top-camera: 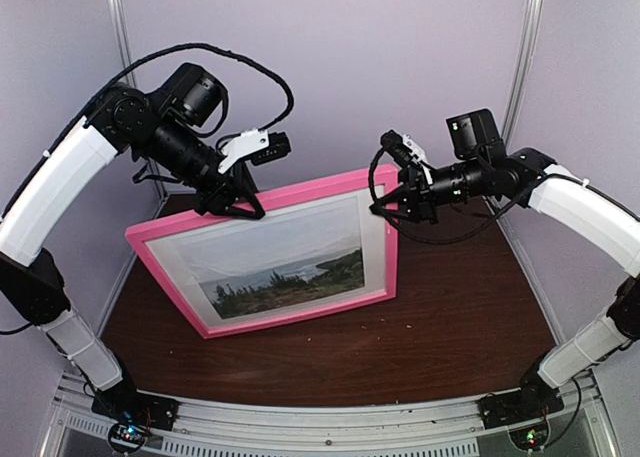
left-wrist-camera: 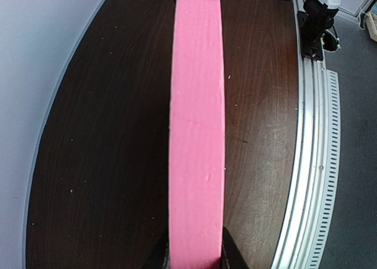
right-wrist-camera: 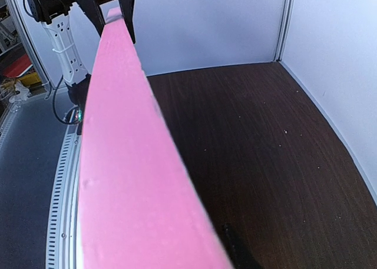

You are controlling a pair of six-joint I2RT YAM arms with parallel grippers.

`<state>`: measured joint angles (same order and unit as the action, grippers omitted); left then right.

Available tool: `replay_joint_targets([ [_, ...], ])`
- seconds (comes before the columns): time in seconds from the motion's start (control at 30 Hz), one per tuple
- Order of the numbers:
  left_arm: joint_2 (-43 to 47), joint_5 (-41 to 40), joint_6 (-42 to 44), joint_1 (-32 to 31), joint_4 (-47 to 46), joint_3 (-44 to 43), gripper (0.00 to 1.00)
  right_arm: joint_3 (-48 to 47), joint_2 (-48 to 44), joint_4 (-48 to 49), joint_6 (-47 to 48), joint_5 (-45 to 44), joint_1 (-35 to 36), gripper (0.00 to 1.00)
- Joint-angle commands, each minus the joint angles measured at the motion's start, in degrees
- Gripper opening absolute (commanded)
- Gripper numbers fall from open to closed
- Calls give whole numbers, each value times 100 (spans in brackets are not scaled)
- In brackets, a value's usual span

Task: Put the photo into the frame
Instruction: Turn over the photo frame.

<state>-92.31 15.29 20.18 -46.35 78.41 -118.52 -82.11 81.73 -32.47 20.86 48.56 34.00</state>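
Note:
The pink frame [top-camera: 300, 315] is held tilted over the dark table by both my grippers, front facing the arms. Inside it, the photo [top-camera: 290, 277] of pale sky over dark trees shows behind a white mat [top-camera: 250, 239]. My left gripper [top-camera: 240, 209] is shut on the top rail near its middle. In the left wrist view the rail [left-wrist-camera: 197, 133] runs between its fingers [left-wrist-camera: 194, 260]. My right gripper [top-camera: 392, 205] is shut on the frame's upper right corner. In the right wrist view the rail [right-wrist-camera: 123, 163] fills the gap, with one dark finger [right-wrist-camera: 234, 245] beside it.
The dark wood table [top-camera: 450, 307] lies under and around the frame, with pale walls on three sides. A metal rail [top-camera: 330, 422] with both arm bases runs along the near edge. The left gripper also shows far along the rail in the right wrist view [right-wrist-camera: 112, 13].

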Motion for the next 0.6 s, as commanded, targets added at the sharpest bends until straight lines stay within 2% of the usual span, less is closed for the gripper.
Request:
replay_joint_targets([
  [0.0,84,-228,-134,176,-810,-114,3,162,-85,-139,-228,161,31,25],
  [0.27,44,-285,-230,209,-930,-25,28,312,-181,-90,-232,173,32,4],
  [0.47,69,-410,-308,253,-1068,100,42,509,-293,140,-346,69,20,0],
  [0.5,87,-462,-330,257,-1118,134,46,537,-293,180,-371,47,21,0],
  [0.57,144,-591,-352,259,-1209,204,68,564,-286,217,-449,-1,-1,0],
])
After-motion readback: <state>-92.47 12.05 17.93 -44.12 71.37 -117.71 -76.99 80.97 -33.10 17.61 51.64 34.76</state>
